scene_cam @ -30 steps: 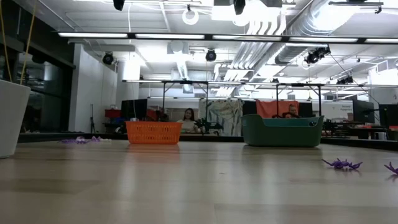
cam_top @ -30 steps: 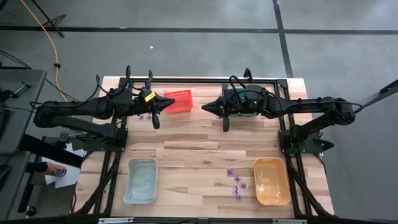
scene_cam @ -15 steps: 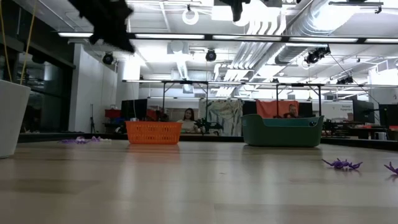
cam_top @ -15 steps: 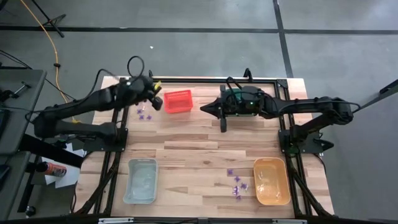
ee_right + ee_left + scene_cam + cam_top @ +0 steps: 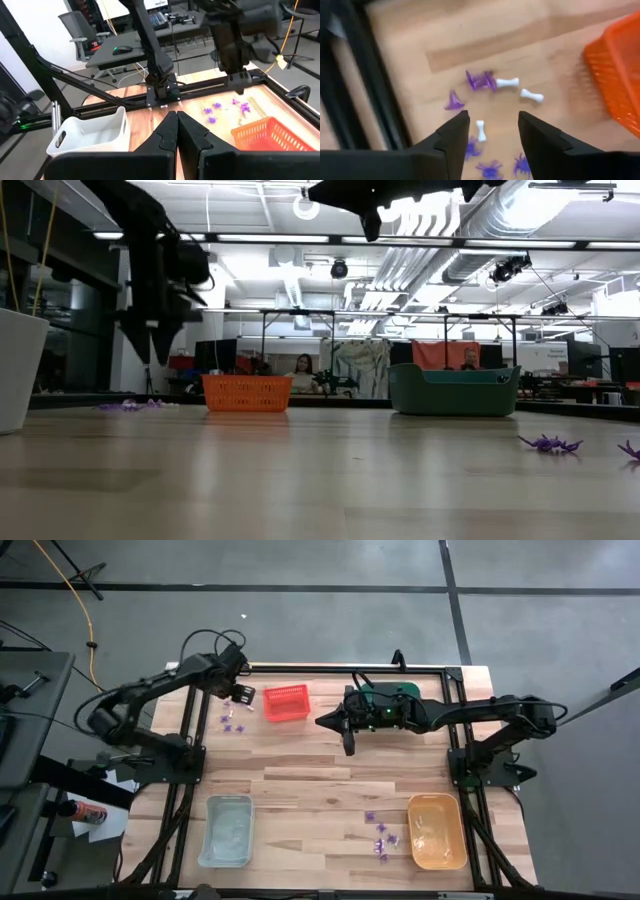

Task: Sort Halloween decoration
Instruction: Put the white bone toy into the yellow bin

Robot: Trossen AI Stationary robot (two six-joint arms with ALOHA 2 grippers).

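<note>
1. my left claw (image 5: 490, 132): fingers spread, empty, above the far trinkets (image 5: 232, 720) beside the red bin (image 5: 286, 703).
2. my right claw (image 5: 177, 131): pinched shut, empty.
3. near trinkets (image 5: 380, 835) lie loose beside the orange bin (image 5: 436, 831); nothing visibly binned, sorting looks barely begun.

purple trinkets (image 5: 480, 81): in your left wrist view they blur slightly, but you can make out their shapes: witch hats and spiders; the lowest ones are cut off by the frame's edge
red bin (image 5: 618, 80): you see only one corner there; the rest runs off the edge
far trinkets (image 5: 130, 405): in your low view, too small to count
</note>
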